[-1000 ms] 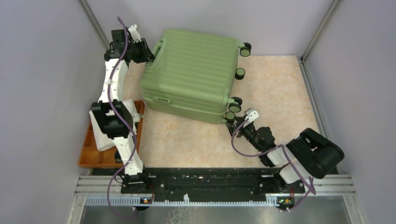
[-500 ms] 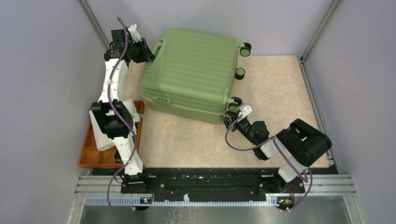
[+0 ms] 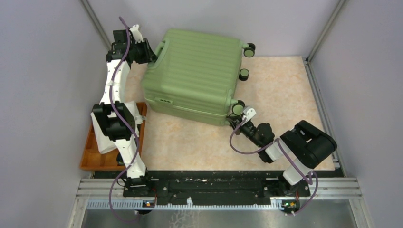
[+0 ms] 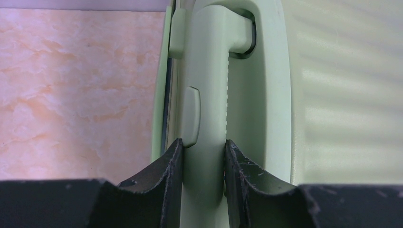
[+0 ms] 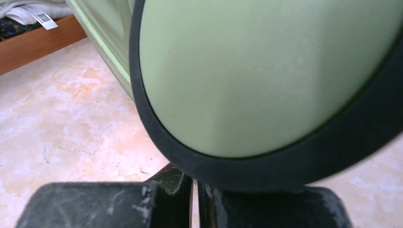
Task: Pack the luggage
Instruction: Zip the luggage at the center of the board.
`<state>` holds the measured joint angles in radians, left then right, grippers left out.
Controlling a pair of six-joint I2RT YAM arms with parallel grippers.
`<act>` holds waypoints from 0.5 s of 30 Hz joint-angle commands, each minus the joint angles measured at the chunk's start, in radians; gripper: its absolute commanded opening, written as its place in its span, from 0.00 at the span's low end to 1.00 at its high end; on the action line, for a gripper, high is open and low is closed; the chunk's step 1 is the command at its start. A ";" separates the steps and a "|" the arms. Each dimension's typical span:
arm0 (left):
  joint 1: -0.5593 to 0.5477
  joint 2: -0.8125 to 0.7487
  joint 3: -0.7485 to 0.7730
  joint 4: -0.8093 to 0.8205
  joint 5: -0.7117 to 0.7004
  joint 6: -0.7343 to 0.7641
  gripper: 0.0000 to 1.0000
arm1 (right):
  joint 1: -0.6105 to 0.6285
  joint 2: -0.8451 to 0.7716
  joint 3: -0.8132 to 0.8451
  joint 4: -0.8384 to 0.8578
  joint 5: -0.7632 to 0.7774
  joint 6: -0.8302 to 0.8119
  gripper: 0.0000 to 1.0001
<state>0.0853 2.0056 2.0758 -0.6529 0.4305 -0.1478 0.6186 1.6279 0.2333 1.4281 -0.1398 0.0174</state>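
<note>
**Desk:** What are the wrist views giving that the overhead is not?

**Photographer:** The left claw (image 4: 202, 147) is clamping the green handle (image 4: 209, 95) of the luggage (image 3: 195, 76), with a finger pressing on each side. The right claw (image 5: 194, 183) is clenched tight, fingers together, just under a black-rimmed wheel (image 5: 266, 80).

**Desk:** And the case itself?

**Photographer:** It is lying closed and flat with its ribbed light-green shell up. It is filling the upper centre of the overhead frame, wheels pointing right.

**Desk:** The setting?

**Photographer:** A marbled peach counter (image 3: 280, 90) is carrying it and grey walls (image 3: 43, 71) are closing in. An orange tray (image 3: 89, 162) is sitting at lower left, holding white cloth (image 3: 97, 137).
</note>
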 commanded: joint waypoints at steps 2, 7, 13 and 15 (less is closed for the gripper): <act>-0.016 -0.085 0.056 0.099 0.132 -0.062 0.00 | -0.015 -0.029 -0.019 0.068 -0.026 -0.008 0.00; -0.020 -0.087 0.053 0.100 0.134 -0.063 0.00 | -0.017 -0.021 -0.010 0.082 -0.055 0.013 0.00; -0.028 -0.092 0.052 0.099 0.139 -0.065 0.00 | 0.005 -0.083 -0.050 0.064 -0.077 0.091 0.00; -0.034 -0.094 0.050 0.100 0.142 -0.067 0.00 | 0.032 -0.105 -0.062 0.047 -0.054 0.093 0.00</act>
<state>0.0853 2.0056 2.0758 -0.6594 0.4370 -0.1482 0.6083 1.5894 0.2028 1.4277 -0.1558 0.0650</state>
